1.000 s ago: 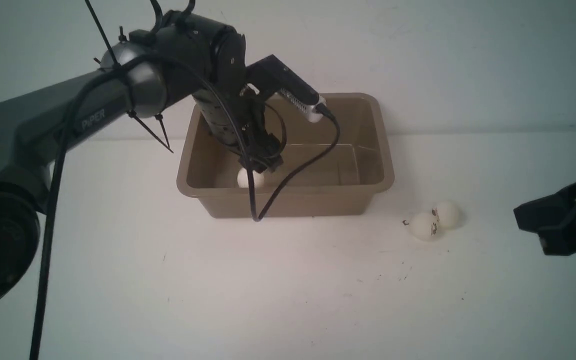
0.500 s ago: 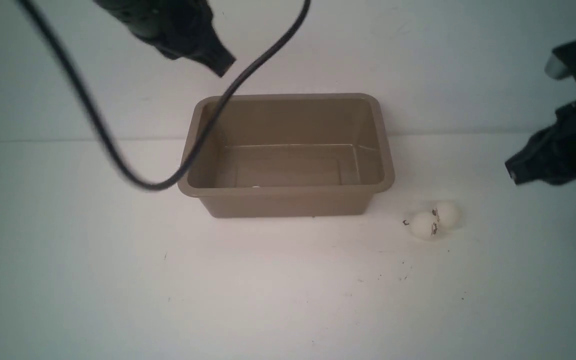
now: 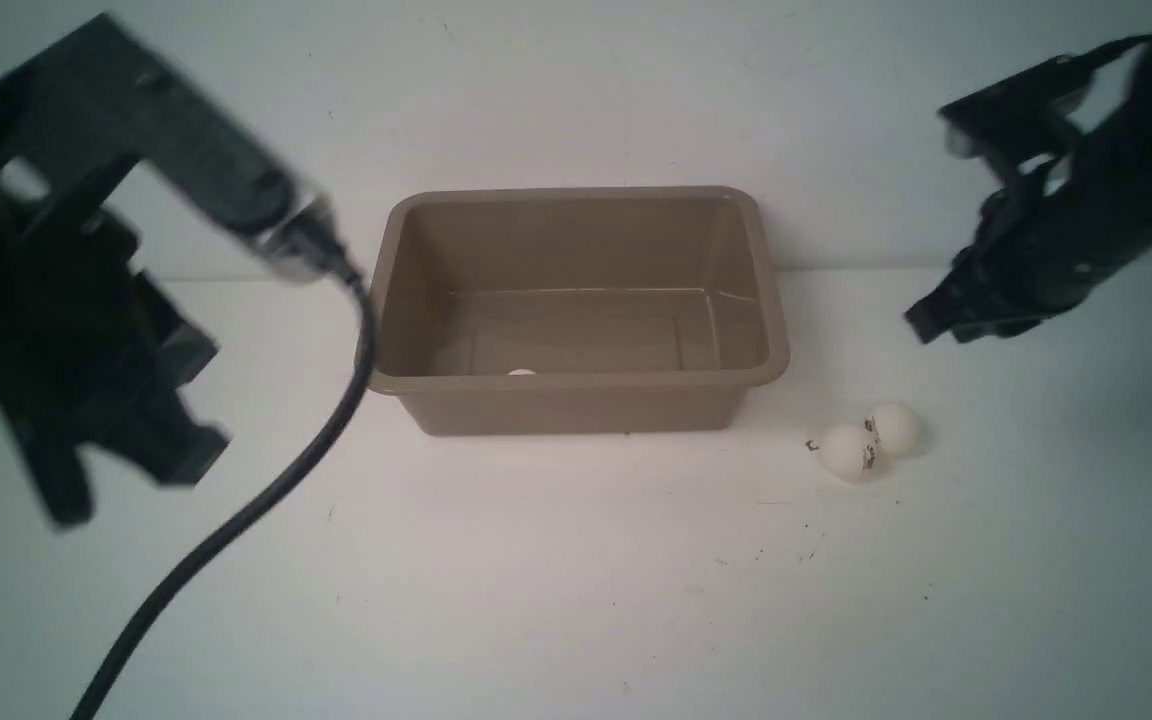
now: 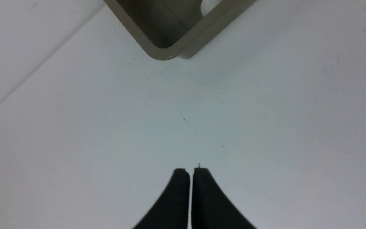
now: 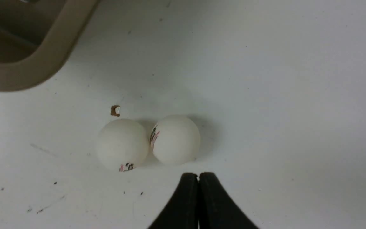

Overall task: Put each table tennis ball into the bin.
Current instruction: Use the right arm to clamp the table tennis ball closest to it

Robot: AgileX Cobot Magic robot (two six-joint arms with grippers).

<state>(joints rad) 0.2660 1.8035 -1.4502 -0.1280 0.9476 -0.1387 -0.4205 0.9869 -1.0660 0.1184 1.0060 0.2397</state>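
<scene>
One ball (image 3: pixel 521 373) sits in bin (image 3: pixel 576 410); two other balls (image 3: pixel 848 452) touch on bench (image 3: pixel 536 580). Left gripper (image 4: pixel 191 171) and right gripper (image 5: pixel 198 176) clenched, empty.

Bin (image 3: pixel 576 408) mouth is open from above, so my way in is free. Two balls (image 3: pixel 848 452) on the bench (image 3: pixel 556 580) rt of bin touch each other: no gap btwn them, open bench round the pair's outer sides. Small brown chip (image 5: pixel 115 110) sits just beside one. L arm's cable (image 3: pixel 236 520) hangs just left of bin, crossing that approach.
</scene>
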